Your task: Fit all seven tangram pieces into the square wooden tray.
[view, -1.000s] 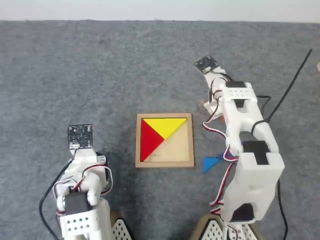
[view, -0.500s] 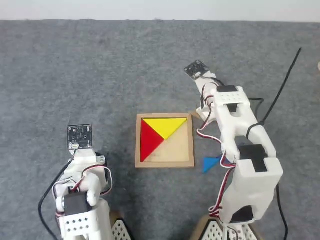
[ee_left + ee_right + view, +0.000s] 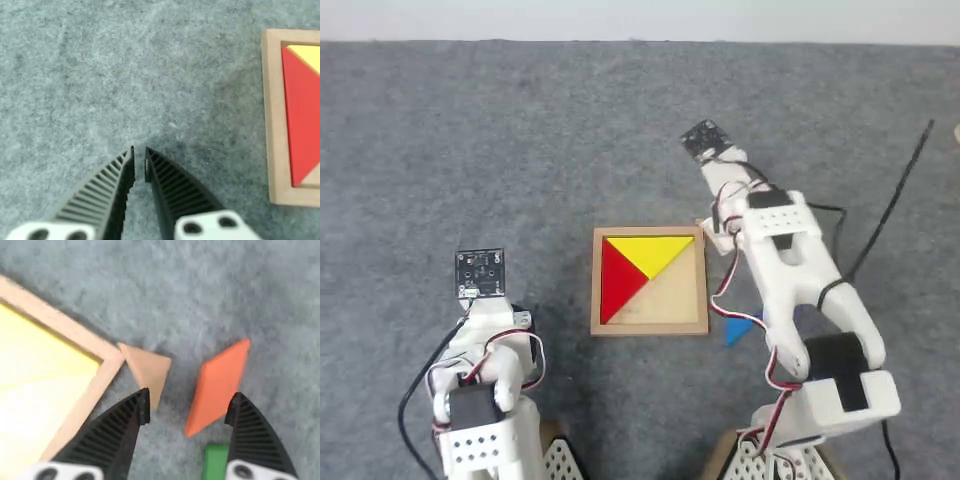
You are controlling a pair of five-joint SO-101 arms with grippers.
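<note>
Right tool (image 3: 189,407) swung toward tray (image 3: 65,325) — orange parallelogram (image 3: 218,386) aligned along fingers (image 3: 120,432).

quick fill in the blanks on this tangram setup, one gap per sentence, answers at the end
The wooden tray already holds ___ pieces, a yellow triangle and a red triangle.
The right gripper is open, with the ___ parallelogram lying between its fingers.
The tan triangle lies just outside a ___ of the tray.
The left gripper is ___ over bare carpet.

Missing words: two; orange; corner; shut
</note>
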